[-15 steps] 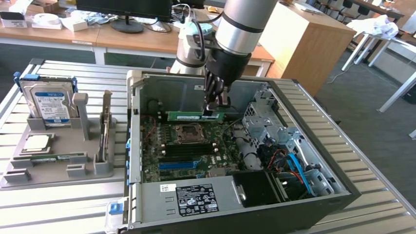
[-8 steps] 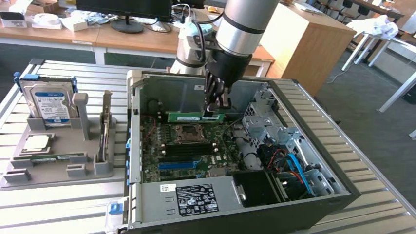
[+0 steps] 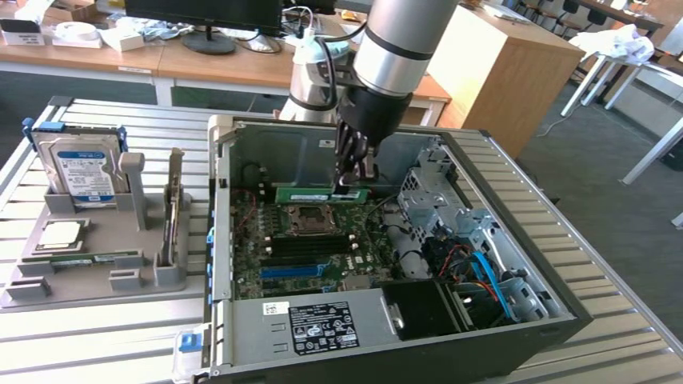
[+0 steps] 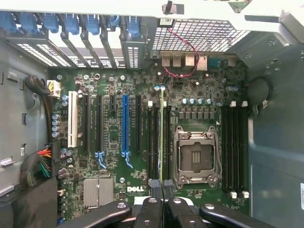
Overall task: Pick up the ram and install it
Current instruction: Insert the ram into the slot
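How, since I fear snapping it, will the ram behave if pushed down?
Likely stiff: the ram juts sideways from the shut fingers without sagging. Probably fragile: edge-on it looks very thin. Held near one end, it may tilt.

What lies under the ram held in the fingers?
The ram stands over black memory slots beside the empty processor socket; its edge hides the slot beneath.

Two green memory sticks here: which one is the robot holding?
The ram inside the computer case, pinched on edge by the gripper over the motherboard. The other green stick lies in the grey tray outside the case.
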`<control>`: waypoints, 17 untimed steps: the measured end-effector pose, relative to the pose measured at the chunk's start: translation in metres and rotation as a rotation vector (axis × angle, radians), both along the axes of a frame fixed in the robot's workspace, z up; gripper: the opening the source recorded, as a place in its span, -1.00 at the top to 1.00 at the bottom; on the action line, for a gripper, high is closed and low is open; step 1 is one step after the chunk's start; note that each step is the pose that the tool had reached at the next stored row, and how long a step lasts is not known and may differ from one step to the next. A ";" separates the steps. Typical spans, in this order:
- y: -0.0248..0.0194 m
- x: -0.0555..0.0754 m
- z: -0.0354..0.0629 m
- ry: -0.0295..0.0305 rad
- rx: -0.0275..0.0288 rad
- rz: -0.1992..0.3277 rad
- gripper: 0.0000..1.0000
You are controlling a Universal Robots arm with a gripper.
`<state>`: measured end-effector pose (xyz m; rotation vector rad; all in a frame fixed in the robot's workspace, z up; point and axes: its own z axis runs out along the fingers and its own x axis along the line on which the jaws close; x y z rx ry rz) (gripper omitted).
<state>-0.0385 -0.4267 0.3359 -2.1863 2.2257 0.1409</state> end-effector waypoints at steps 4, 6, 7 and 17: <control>0.0000 0.000 -0.0115 -0.0028 0.0001 0.000 0.77; 0.0000 0.000 -0.0174 -0.0045 0.0001 0.000 0.77; 0.0000 0.000 -0.0184 -0.0049 0.0001 0.000 0.77; 0.0000 0.000 -0.0278 -0.0092 0.0000 0.000 0.77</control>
